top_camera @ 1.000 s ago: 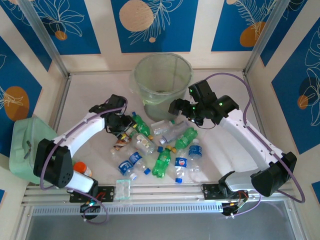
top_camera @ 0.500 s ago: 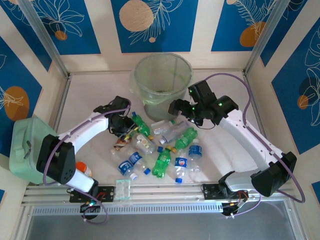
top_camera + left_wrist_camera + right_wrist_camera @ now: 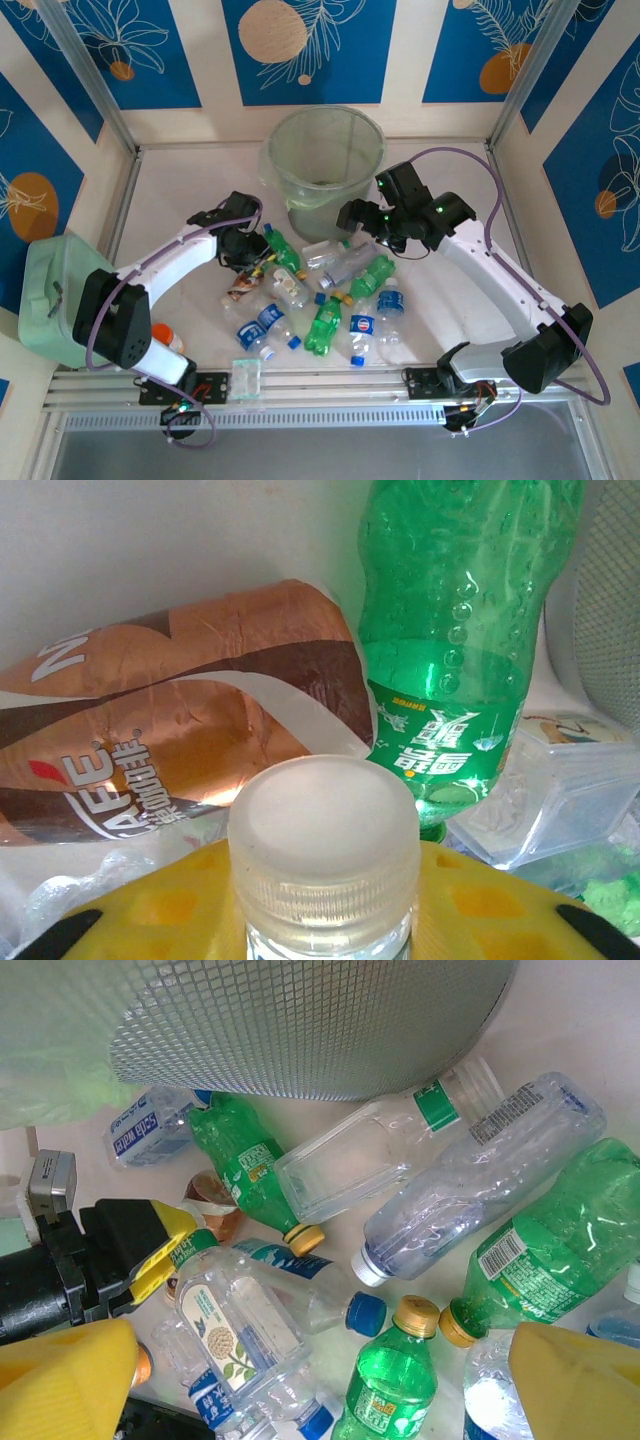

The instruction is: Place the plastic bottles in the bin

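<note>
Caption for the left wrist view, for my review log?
White-capped clear bottle at the yellow jaws, green bottle and brown wrapper lying just beyond.

A pale table [image 3: 170, 175] is boxed in by cream walls [image 3: 400, 50] set with blue panels [image 3: 340, 60] bearing white leaves and orange discs. Silver posts [image 3: 88, 75] rise at the table's far corners, and a metal rail [image 3: 330, 400] runs along its near edge.

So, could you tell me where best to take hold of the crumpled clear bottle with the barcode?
Probably at the shoulder just behind its white cap, coming straight down and closing across its width. The crumpled bottle lies flat; bare table shows either side of its neck, while the big green bottle crowds its body.
</note>
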Tool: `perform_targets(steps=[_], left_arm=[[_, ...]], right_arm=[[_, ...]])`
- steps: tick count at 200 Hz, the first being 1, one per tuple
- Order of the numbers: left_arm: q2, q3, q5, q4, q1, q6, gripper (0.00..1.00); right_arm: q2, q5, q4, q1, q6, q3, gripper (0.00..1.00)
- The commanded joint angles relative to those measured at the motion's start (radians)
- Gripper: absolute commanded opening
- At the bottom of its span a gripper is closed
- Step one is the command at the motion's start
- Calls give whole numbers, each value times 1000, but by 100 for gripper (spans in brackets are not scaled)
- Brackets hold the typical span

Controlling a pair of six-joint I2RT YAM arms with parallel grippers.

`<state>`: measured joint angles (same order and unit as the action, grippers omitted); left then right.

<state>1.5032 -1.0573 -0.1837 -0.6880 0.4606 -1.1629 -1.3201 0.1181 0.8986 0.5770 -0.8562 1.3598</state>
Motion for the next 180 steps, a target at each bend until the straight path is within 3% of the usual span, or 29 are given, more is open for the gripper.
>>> perform_targets(steps=[1, 34, 74, 112, 180], left_arm=[[-6, 10, -3, 2, 9, -6, 30], [-33, 2, -33, 20, 9, 6, 22], [-99, -18, -83, 65, 6, 50, 15], [-178, -24, -147, 116, -19, 111, 7], [-352, -158, -155, 72, -134, 246, 0]], right_arm=[[21, 14, 3, 11, -10, 1, 96], [23, -2, -11, 23, 18, 14, 96], [22, -196, -121, 63, 124, 41, 96], [-9, -248, -115, 95, 178, 112, 98], [45, -279, -97, 12, 195, 195, 100]])
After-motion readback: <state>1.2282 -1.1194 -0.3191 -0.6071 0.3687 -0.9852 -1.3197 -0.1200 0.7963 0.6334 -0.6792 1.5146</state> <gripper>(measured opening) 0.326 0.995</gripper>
